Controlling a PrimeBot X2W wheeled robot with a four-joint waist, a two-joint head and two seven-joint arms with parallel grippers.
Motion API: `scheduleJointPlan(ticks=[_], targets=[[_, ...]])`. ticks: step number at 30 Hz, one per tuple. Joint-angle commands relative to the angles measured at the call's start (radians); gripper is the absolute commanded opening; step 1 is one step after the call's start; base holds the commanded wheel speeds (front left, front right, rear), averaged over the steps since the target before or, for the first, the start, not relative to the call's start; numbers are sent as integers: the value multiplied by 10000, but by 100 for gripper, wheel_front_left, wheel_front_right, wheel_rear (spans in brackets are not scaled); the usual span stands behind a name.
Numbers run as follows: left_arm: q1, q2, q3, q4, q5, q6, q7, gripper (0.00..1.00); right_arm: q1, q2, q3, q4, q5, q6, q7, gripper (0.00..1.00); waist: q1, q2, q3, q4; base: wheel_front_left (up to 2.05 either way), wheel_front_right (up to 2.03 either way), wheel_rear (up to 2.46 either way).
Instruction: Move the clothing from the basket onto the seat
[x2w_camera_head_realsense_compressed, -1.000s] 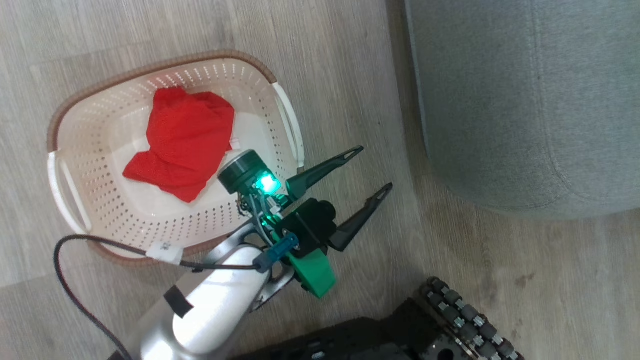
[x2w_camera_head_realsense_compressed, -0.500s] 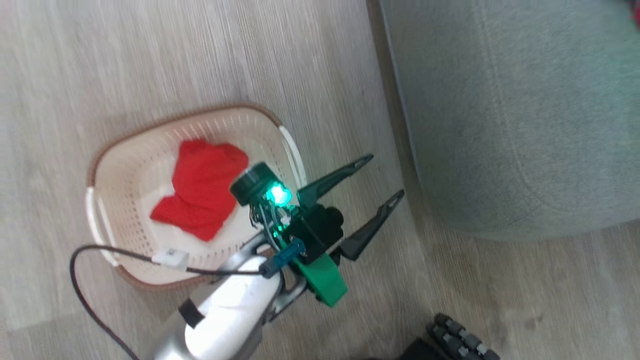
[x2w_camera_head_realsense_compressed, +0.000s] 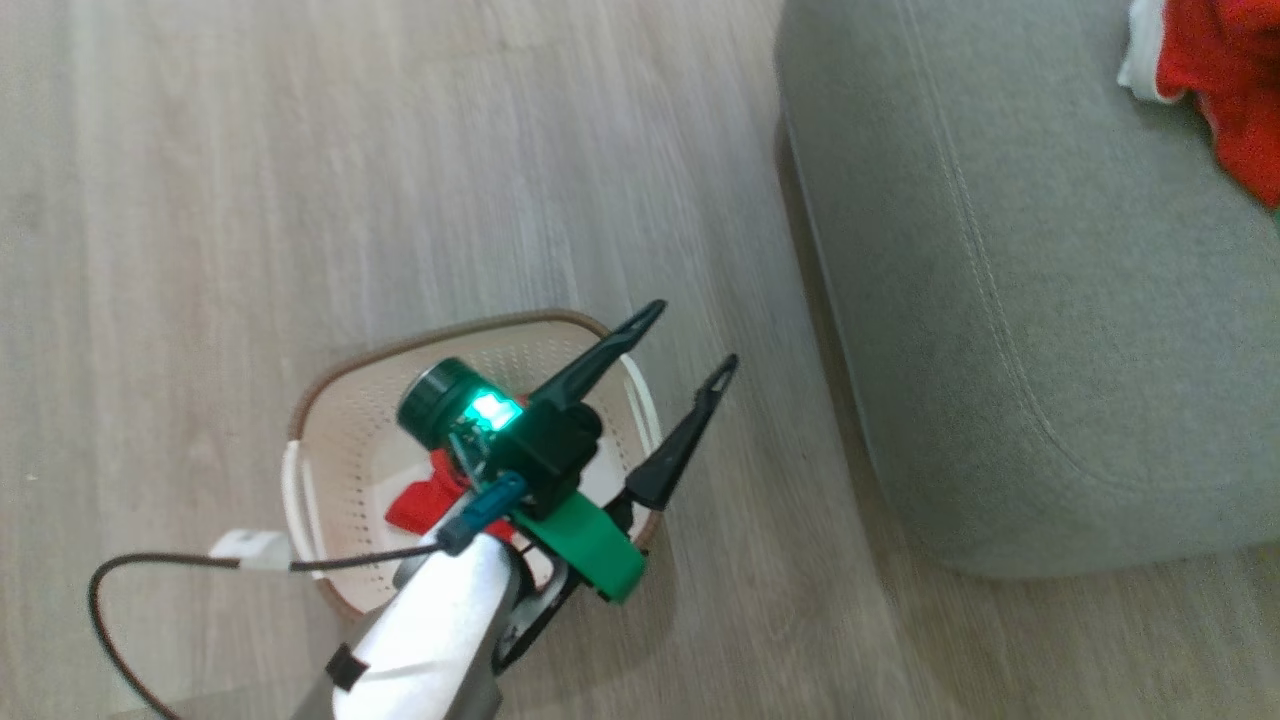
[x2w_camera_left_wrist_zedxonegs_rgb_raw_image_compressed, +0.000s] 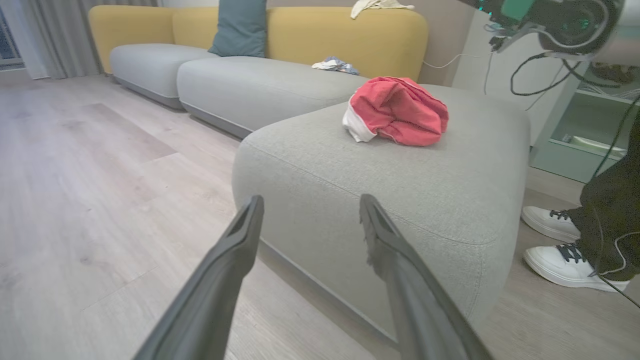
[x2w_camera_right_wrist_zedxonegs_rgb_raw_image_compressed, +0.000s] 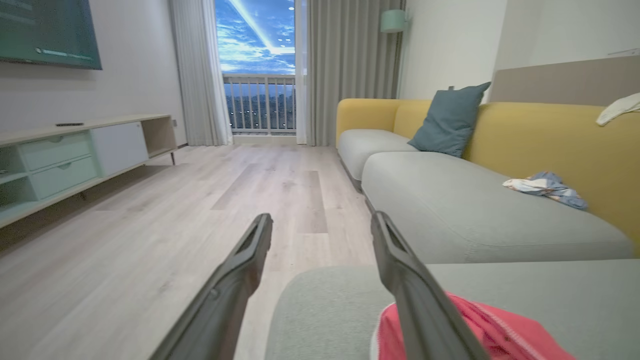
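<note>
White tag (x2w_camera_head_realsense_compressed: 250, 548) on the black cable (x2w_camera_head_realsense_compressed: 150, 575), left of the seat (x2w_camera_head_realsense_compressed: 1050, 300): lettering too small to read. On the wood floor just left of the seat, the basket (x2w_camera_head_realsense_compressed: 345, 440), largely covered by the left arm's wrist. Left gripper (x2w_camera_head_realsense_compressed: 692, 335) above the basket's seat-side edge, jaws spread wide, gripping nothing. Right gripper (x2w_camera_right_wrist_zedxonegs_rgb_raw_image_compressed: 322, 217) above the seat, likewise gaping and empty. Beside the seat, on the floor, a person's white shoes (x2w_camera_left_wrist_zedxonegs_rgb_raw_image_compressed: 560, 250). Behind the seat, a yellow-backed sofa (x2w_camera_left_wrist_zedxonegs_rgb_raw_image_compressed: 350, 35) with a teal cushion (x2w_camera_left_wrist_zedxonegs_rgb_raw_image_compressed: 240, 25). On top of the seat, bunched up: red-and-white garment (x2w_camera_left_wrist_zedxonegs_rgb_raw_image_compressed: 395, 112). Down in the basket, half hidden: plain red garment (x2w_camera_head_realsense_compressed: 410, 505).
</note>
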Motion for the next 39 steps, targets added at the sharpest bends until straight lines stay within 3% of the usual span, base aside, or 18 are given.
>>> scheduleJointPlan(ticks=[1,4,17,28,39], targets=[[22,-87,411,-390,-29,39,-51,100,223,-217,81,-468,86,-2,-65,100,1,-1,-401,388,0,0,0],[242,-102,856,-481,-118,191,-51,100,820,-38,154,-1301,139,-2,-65,100,1,-1,-701,683,0,0,0],[1102,-109,2291,-708,-1255,1956,-51,100,3628,1665,110,-3359,18,-2,-65,100,1,-1,-1783,1982,0,0,0],[1996,-110,3079,-952,-1127,3052,-51,100,5461,3119,-350,-2966,-899,-2,-65,100,1,-1,-2324,2667,0,0,0],[2688,-110,2902,-1011,-1166,3186,-51,100,6206,3893,-823,-2859,-1686,-2,-65,100,1,-1,-2431,2703,0,0,0]])
